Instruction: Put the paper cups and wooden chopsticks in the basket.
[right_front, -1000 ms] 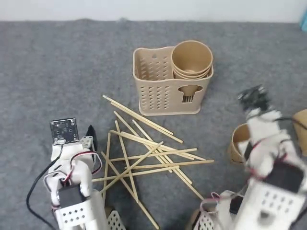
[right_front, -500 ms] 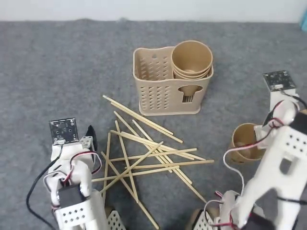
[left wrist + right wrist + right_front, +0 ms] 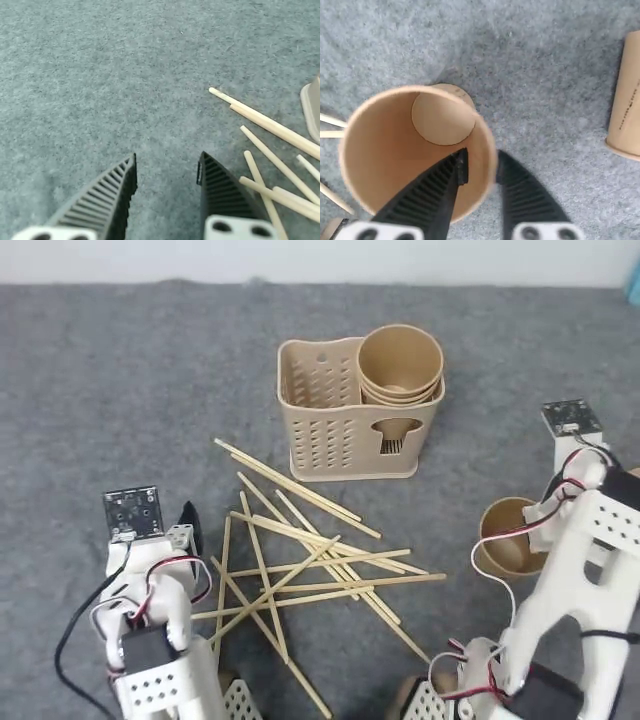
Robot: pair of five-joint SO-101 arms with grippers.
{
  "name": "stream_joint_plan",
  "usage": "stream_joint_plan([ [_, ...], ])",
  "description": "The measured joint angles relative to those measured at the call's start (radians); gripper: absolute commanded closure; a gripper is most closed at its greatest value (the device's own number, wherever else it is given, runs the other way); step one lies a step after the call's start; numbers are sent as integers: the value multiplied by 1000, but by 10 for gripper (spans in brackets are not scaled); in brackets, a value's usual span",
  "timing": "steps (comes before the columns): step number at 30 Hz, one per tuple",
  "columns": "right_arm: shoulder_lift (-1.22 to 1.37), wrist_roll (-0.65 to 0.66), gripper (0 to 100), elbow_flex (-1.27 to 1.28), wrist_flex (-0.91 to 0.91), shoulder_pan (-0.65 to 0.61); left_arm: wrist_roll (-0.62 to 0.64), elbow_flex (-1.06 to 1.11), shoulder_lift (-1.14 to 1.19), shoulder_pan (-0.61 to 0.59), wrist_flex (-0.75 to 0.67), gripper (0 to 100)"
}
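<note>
Right hand [image 3: 480, 167] clamps one cup [image 3: 385, 150] beside fallen cup [image 3: 627, 95].

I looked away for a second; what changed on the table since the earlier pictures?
The right arm lowered to the loose paper cup; the right end effector now grips the cup's wall, one finger inside. The cup shifted slightly. The left end effector, chopsticks and basket stayed put.

grey carpet [image 3: 120, 380] spreads across the whole surface (pale wall [image 3: 300, 260] behind)
</note>
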Motion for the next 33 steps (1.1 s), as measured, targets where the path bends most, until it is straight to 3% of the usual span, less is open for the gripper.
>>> stream_joint_plan([
  [5, 0, -5, 991, -44, 37, 0, 0, 0, 0, 0, 0, 815],
  [13, 9, -18, 991, -365, 278, 0, 0, 0, 0, 0, 0, 815],
  [20, 9, -192, 991, -628, 336, -87, 0, 0, 0, 0, 0, 815],
  [33, 64, -522, 991, -1040, 336, -361, 0, 0, 0, 0, 0, 815],
])
